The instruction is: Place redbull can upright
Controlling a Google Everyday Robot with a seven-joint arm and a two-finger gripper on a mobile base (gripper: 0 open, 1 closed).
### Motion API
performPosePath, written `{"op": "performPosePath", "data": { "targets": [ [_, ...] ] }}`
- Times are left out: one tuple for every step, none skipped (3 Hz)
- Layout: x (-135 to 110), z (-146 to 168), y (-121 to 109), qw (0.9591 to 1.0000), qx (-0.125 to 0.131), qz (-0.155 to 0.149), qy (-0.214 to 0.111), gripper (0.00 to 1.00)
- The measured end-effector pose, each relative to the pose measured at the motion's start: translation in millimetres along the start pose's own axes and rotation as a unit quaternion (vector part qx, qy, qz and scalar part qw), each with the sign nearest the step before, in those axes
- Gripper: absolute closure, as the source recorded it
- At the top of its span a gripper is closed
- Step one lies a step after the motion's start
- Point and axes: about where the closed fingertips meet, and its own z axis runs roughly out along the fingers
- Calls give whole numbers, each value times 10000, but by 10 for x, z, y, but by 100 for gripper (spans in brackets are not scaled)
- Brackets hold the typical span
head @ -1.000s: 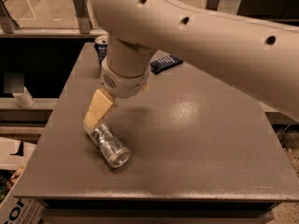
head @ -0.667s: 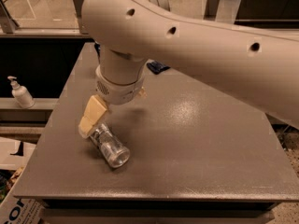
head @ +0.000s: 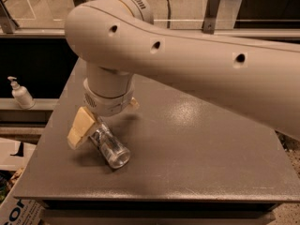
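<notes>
One redbull can (head: 111,148) lies sideways on the worktop (head: 201,163) front-left, the gripper (head: 85,129) at its far end, grip unreadable, so I cannot tell; clamp squarely mid-body before tipping upright.

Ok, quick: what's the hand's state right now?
Hand: low over the table, against the end of the redbull can lying on its side; open or closed cannot be told.

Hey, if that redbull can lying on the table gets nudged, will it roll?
Probably rolls: the redbull can lies on its side on the flat table. Its shiny metal likely slips. The gripper sits at its far end.
</notes>
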Motion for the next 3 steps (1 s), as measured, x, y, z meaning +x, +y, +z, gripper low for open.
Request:
{"op": "performPosePath", "data": {
  "targets": [
    [44,53,67,9999,52,-59,-69,0],
    [88,121,94,9999,103,-98,-63,18],
    [100,155,108,9998,140,-120,-63,41]
  ]
}}
